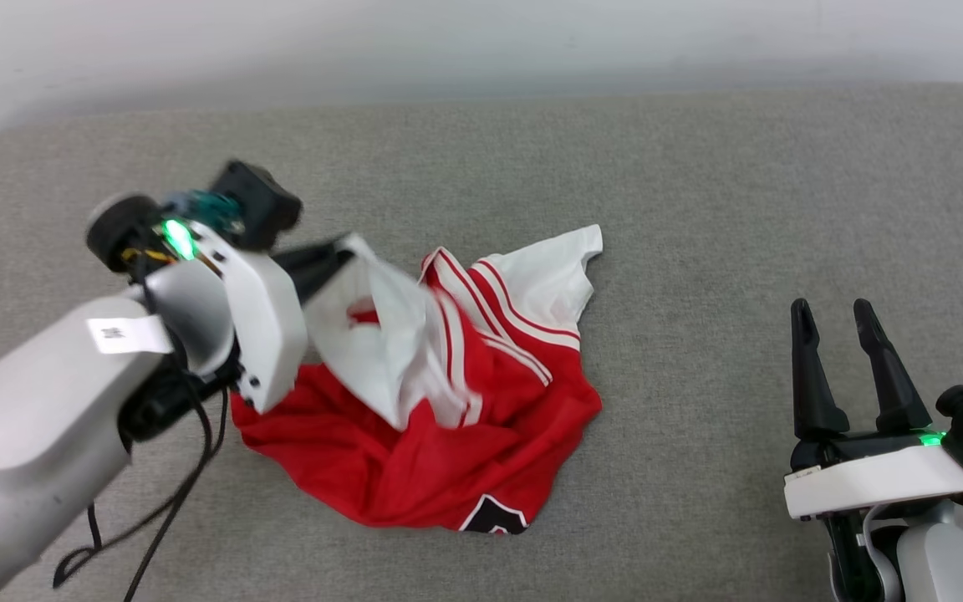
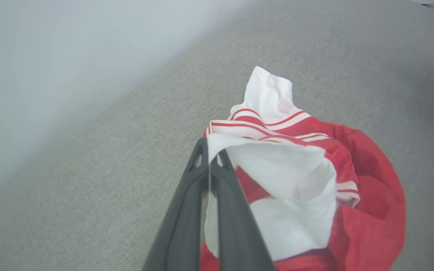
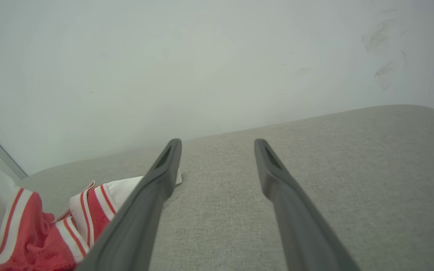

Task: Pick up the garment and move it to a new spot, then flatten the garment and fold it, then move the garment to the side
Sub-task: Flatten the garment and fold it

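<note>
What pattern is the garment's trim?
Red and white stripes on the garment; clearest in the head view.

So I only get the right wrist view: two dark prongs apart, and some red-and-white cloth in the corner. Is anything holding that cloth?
Observer: Yes, the left gripper is shut on a white fold of the garment.
Operator: Is it all in the air?
Observer: No, most of it lies crumpled on the grey surface.
Operator: Any writing on it?
Observer: A scrap of black lettering at the near hem, too little to read.
</note>
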